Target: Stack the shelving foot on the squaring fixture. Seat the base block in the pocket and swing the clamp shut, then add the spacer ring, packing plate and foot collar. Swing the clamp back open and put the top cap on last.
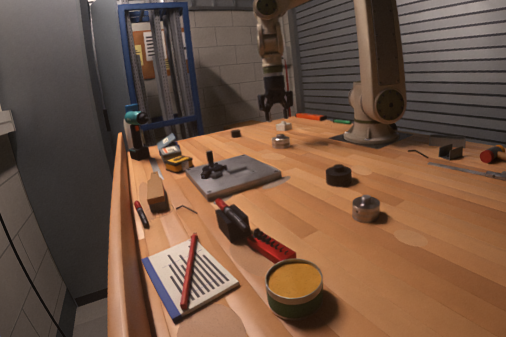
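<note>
The pocket of the grey squaring fixture (234, 174) is hard to make out from this angle; its black clamp (212, 169) stands near the plate's left end. Far down the bench a small pale block (283, 125) sits under my gripper (274, 116), which hangs open and empty just above it. A metal ring-like part (280, 141) lies a little nearer. A black stepped round piece (338, 175) and a silver round piece (365, 208) rest apart on the right of the fixture. A small black piece (235, 133) lies at the far left of the bench top.
The bench's left edge (116, 237) runs close to a marker, a wood block and a notepad with a red pencil (189, 271). A red-and-black tool (247, 232) and a round tin (294, 288) sit in front of the fixture. The arm's base (371, 132) stands far right.
</note>
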Motion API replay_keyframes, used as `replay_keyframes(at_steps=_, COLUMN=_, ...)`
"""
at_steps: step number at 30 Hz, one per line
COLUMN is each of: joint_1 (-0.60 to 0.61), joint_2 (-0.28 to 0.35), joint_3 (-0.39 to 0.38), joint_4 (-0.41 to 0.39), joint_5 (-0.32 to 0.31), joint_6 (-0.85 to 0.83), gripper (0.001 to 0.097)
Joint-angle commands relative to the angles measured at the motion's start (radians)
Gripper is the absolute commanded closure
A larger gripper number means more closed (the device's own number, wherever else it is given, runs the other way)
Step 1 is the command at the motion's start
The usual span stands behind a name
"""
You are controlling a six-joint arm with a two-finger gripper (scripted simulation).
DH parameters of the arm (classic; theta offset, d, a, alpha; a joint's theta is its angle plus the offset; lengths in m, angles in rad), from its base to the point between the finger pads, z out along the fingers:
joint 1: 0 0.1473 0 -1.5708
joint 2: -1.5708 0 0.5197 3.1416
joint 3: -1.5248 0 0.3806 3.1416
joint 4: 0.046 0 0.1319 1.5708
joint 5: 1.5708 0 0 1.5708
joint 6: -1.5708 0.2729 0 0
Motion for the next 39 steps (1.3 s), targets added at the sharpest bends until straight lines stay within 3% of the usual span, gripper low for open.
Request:
replay_keyframes(at_steps=1, joint_1=0.0, joint_2=0.0, joint_3=0.001, joint_4=-0.001, joint_5=0.0, joint_6=0.0, gripper=0.0221)
replay_keyframes(at_steps=8, joint_1=0.0, joint_2=0.012, joint_3=-0.027, joint_4=-0.039, joint_5=0.0, joint_6=0.0, gripper=0.0221)
replay_keyframes(at_steps=24, joint_1=0.0, joint_2=0.084, joint_3=-0.147, joint_4=-0.232, joint_5=0.0, joint_6=0.0, gripper=0.0221)
replay_keyframes(at_steps=39, joint_1=0.0, joint_2=0.09, joint_3=-0.155, joint_4=-0.247, joint_5=0.0, joint_6=0.0, gripper=0.0221)
